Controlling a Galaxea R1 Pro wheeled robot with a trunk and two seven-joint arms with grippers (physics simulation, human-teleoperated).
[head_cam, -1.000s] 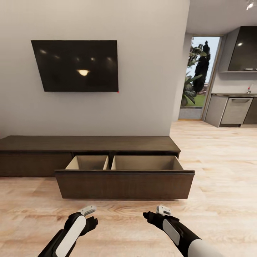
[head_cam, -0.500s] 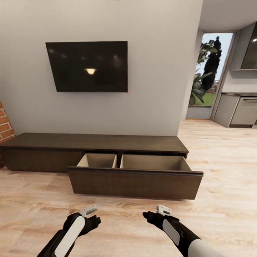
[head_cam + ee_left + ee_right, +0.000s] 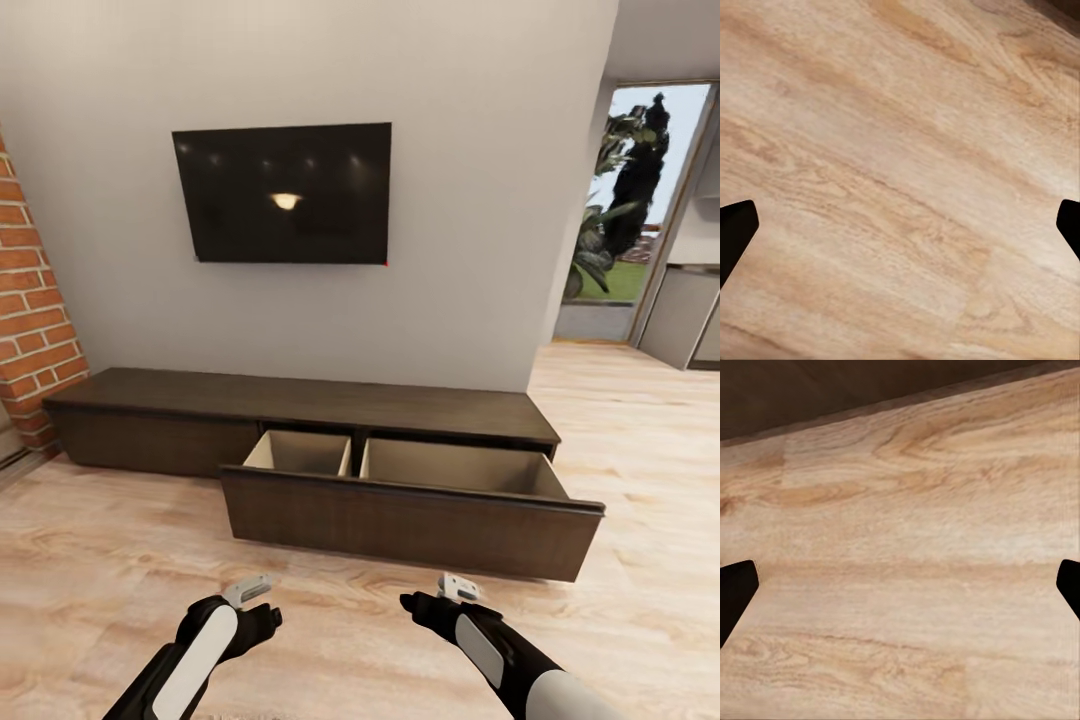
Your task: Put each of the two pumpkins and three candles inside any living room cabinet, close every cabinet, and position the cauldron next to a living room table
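Gaping cabinet [image 3: 300, 405] drawer [image 3: 410, 520], pale inside

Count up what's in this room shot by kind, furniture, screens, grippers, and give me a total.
Cabinet: 1, its drawer pulled open, with 2 pale compartments
Wall television: 1
Grippers: 2, the left gripper and the right gripper, both open over the wooden floor
Total: 4

The cabinet [image 3: 300, 405] stood against the wall ahead of both grippers, its pulled-out drawer [image 3: 410, 510] nearest the right gripper [image 3: 437, 598]. The television [image 3: 285, 192] hung above it; the left gripper [image 3: 252, 608] hovered over floor [image 3: 90, 560].
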